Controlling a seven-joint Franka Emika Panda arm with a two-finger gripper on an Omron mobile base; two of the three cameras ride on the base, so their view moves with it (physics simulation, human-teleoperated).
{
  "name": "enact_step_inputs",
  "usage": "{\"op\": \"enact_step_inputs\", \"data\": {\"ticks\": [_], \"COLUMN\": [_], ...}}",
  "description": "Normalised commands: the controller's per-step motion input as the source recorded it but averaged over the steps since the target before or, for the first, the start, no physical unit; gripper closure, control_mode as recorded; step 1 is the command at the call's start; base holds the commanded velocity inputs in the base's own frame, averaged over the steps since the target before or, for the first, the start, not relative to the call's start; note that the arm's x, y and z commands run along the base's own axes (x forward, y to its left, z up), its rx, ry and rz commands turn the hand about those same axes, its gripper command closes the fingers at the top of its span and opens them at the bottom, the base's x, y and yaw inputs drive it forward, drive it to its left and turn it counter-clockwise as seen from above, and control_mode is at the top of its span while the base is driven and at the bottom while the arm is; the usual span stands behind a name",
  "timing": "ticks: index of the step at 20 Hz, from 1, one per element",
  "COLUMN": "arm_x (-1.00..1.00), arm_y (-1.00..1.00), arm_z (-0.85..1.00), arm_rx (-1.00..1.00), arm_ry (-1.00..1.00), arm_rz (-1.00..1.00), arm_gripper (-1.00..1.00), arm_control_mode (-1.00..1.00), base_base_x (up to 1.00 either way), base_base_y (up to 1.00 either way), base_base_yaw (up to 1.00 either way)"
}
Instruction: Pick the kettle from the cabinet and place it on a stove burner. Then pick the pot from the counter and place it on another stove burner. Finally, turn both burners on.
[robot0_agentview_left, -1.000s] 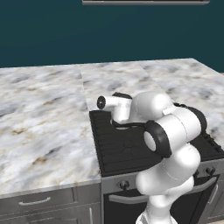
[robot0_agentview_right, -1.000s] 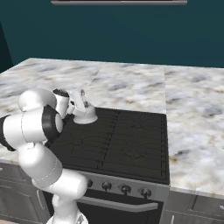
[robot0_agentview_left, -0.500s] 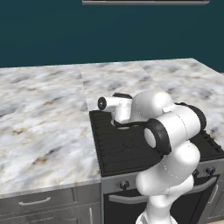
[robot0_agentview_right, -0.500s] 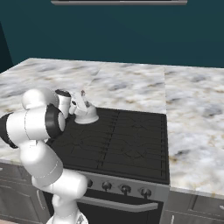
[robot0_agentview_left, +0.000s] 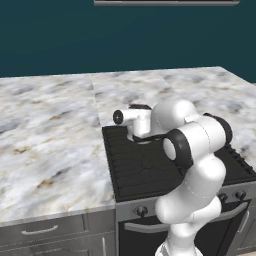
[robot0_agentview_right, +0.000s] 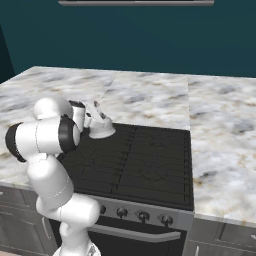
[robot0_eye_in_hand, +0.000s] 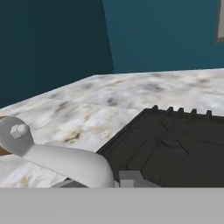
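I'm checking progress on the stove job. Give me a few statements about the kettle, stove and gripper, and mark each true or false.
1. The kettle sits at the rear left corner of the stove. True.
2. A pot stands on the front right burner. False: that burner is bare.
3. The gripper is wide open above the counter. False: it is shut, close by the kettle.
4. The stove has a row of dark knobs along its front. True.
5. The kettle lies tipped on its side on the counter. False: it stands upright on the stove.
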Motion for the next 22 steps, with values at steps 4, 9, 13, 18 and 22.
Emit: {"op": "enact_step_inputs", "data": {"ticks": [4, 9, 13, 18, 22], "arm_x": [0.18, 0.02, 0.13, 0.09, 0.03], "arm_y": [0.00, 0.00, 0.00, -0.02, -0.01], "arm_z": [-0.28, -0.11, -0.19, -0.13, -0.17], "arm_rx": [0.04, 0.13, 0.14, 0.05, 0.00], "arm_ry": [-0.11, 0.00, -0.02, -0.05, -0.07], "arm_rz": [0.03, 0.04, 0.00, 0.00, 0.00], "arm_gripper": [1.00, 1.00, 1.00, 1.00, 1.00], "arm_control_mode": [-1.00, -1.00, -1.00, -1.00, -1.00], "base_base_x": [0.00, 0.00, 0.00, 0.00, 0.00], "base_base_y": [0.00, 0.00, 0.00, 0.00, 0.00], "base_base_yaw": [0.00, 0.00, 0.00, 0.00, 0.00]}}
